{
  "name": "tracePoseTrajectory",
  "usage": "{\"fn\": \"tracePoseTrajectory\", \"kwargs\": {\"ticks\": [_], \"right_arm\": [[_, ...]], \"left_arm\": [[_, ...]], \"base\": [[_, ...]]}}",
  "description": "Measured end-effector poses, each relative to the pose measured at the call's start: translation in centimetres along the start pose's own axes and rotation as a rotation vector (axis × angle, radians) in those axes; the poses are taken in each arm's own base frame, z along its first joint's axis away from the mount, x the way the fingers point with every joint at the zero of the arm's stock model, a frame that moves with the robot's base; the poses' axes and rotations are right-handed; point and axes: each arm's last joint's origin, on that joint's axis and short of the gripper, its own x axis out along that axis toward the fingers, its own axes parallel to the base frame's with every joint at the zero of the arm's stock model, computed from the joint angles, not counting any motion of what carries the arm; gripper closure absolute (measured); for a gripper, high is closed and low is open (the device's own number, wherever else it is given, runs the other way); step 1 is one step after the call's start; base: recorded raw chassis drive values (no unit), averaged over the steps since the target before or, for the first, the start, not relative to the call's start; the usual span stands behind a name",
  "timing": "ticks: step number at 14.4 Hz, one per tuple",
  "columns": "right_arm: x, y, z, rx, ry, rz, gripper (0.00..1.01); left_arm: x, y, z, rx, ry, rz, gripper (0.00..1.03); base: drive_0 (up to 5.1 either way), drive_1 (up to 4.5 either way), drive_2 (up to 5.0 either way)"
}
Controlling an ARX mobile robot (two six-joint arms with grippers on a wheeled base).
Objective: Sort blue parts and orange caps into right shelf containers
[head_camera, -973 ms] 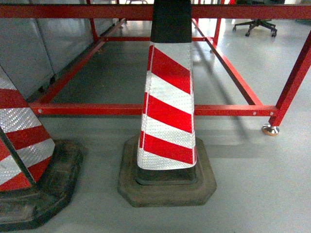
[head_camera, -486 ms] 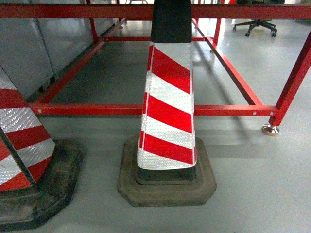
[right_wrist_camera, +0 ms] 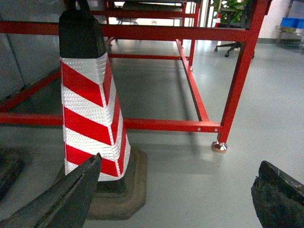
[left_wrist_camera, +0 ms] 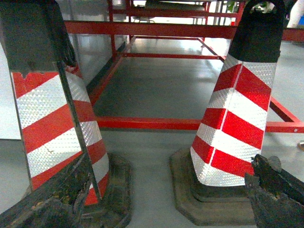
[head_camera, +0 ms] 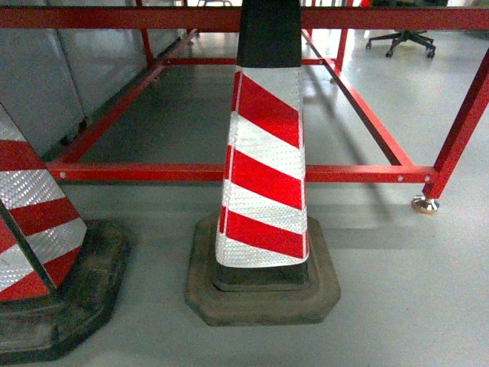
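no blue parts, no orange caps, just a small far-off shelf w/ blue bins or crates at the top right of the right wrist view, so where the task's things are can't be told from here. the robot faces a grey floor (head_camera: 397, 290) w/ traffic cones and a red steel frame (head_camera: 229, 172).

step in hand, as i read it: get to the work area, prob. a drive or turn of the base. to do it well: keep both arms tucked low, keep clear of the middle cone (head_camera: 263, 164), which is near and dead ahead, and of the left cone (head_camera: 34, 229) at the near left edge. the frame's low rail runs across just behind the middle cone, so straight on looks blocked; open floor is to the right, past the frame's foot (head_camera: 425, 204). go slow, wait till shelf and crates are near before reaching.

left gripper (left_wrist_camera: 161, 199): fingers at the near left and near right of its wrist view, spread wide, nothing between. right gripper (right_wrist_camera: 180, 190): same, spread, holding nothing. neither shows in the head view.

counts: cones 2; red frame 1; frame feet seen 1; office chair (head_camera: 401, 40) 1, far right; grippers 2. blue parts 0, orange caps 0, shelves 1, far off; the blue bins or crates on it, far right in the right wrist view, are too small to count.
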Motion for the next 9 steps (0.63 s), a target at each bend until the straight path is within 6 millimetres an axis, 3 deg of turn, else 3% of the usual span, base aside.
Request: {"fn": "tracePoseTrajectory", "kwargs": {"ticks": [9], "right_arm": [[0.0, 0.0, 0.0, 0.0, 0.0, 0.001, 0.03]], "left_arm": [[0.0, 0.0, 0.0, 0.003, 0.0, 0.0, 0.05]], "base": [[0.0, 0.0, 0.0]]}}
